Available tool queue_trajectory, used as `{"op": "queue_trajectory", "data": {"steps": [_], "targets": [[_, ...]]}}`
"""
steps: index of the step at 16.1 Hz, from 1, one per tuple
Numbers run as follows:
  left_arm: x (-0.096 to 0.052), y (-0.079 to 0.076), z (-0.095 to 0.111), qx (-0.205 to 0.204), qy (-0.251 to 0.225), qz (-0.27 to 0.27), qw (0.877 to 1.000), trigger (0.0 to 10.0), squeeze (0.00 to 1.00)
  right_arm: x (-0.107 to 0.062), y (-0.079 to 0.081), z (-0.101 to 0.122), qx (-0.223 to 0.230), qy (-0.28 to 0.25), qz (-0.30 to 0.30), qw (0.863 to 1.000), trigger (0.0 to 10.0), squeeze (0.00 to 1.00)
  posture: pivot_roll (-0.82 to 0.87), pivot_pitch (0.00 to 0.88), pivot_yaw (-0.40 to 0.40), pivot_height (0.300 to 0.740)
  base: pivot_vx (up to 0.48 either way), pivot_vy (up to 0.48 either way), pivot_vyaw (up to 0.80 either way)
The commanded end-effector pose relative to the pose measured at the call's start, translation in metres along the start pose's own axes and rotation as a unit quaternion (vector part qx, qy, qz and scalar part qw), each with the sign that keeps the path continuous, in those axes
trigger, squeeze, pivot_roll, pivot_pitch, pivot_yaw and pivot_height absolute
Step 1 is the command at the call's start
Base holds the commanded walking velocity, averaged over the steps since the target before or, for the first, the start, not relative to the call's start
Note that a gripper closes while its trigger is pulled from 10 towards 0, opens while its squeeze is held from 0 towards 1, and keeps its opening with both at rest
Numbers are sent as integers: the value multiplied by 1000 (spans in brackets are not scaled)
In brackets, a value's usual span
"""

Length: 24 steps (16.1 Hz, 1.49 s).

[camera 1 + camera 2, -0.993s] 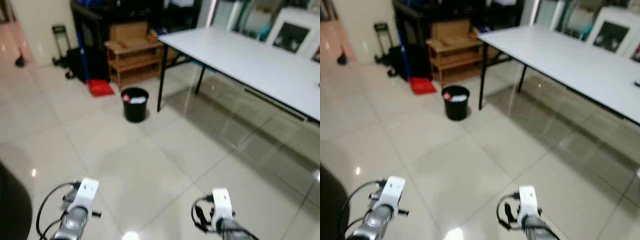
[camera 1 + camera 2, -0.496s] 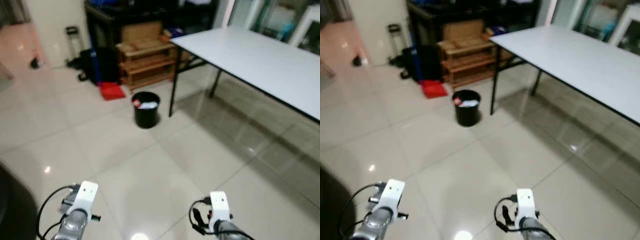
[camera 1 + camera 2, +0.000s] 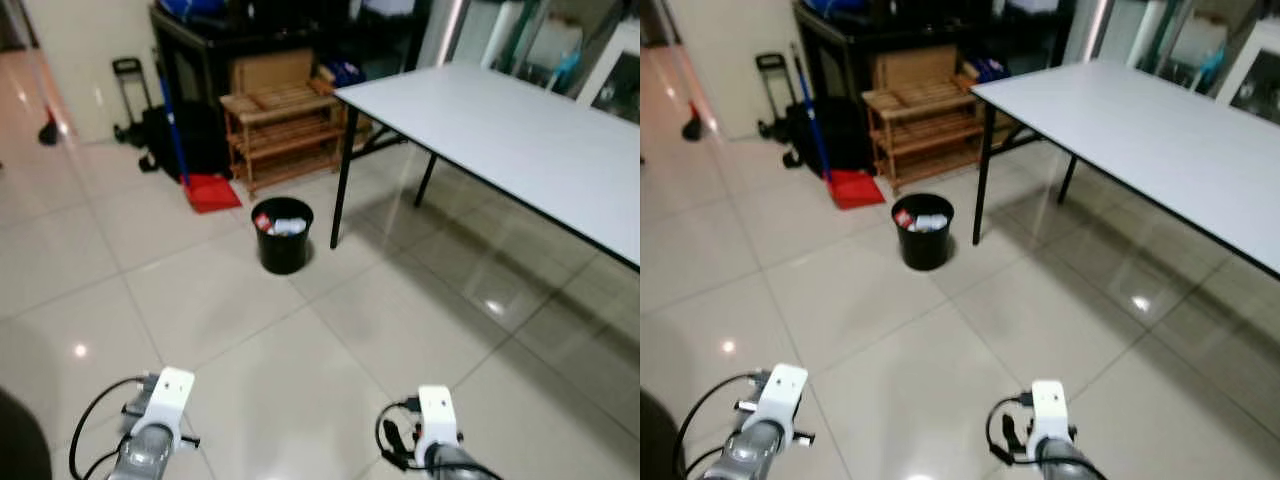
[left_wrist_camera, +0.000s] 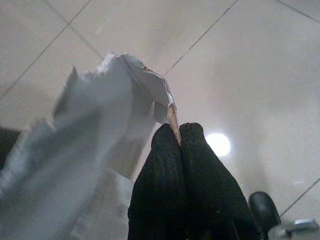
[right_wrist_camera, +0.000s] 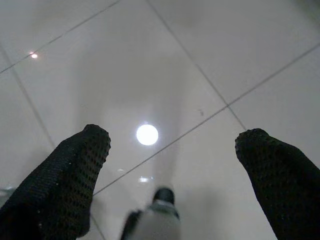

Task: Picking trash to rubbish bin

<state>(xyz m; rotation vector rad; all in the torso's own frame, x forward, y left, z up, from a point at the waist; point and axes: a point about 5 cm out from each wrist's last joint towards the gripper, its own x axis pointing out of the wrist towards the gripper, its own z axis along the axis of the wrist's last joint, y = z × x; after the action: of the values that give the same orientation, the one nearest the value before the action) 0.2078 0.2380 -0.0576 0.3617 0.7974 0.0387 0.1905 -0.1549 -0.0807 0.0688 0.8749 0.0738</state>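
tiled floor (image 3: 250, 330) – black bin (image 3: 282, 234) by white table (image 3: 520, 140) | left claw (image 4: 177, 137) pinching paper (image 4: 100, 125)

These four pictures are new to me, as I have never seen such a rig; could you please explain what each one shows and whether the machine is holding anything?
It is a walking humanoid robot with two silver arms. The two wide pictures come from the cameras in its head, looking down at a tiled floor. Ahead stands a black rubbish bin with some trash in it, beside the leg of a white table; a wooden shelf and a red dustpan lie behind.

The other two come from wrist cameras. The left gripper is shut on a torn piece of white paper. The right gripper is open and empty above the floor.
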Motion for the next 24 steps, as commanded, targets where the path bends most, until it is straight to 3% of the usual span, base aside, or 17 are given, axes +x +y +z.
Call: {"op": "queue_trajectory", "data": {"steps": [1, 5, 12, 24], "targets": [[1, -12, 5, -5, -5, -15, 1000, 10000, 0, -2, -14, -1, 1, 1, -21, 1000, 10000, 0, -1, 32, -29, 740, 480, 0, 0], [1, -14, 5, -10, -2, -17, 1000, 10000, 0, -2, -15, -2, -15, 7, -21, 1000, 10000, 0, -4, 36, -30, 740, 480, 0, 0], [2, -15, 7, -11, -2, -19, 1000, 10000, 0, -2, -13, -3, -18, 7, -17, 1000, 10000, 0, -1, 40, -29, 740, 480, 0, 732], [1, -12, 2, -13, 5, -16, 1000, 10000, 0, -2, -10, -1, -10, 3, -10, 1000, 10000, 0, 5, 20, -33, 740, 480, 0, 0]]}}
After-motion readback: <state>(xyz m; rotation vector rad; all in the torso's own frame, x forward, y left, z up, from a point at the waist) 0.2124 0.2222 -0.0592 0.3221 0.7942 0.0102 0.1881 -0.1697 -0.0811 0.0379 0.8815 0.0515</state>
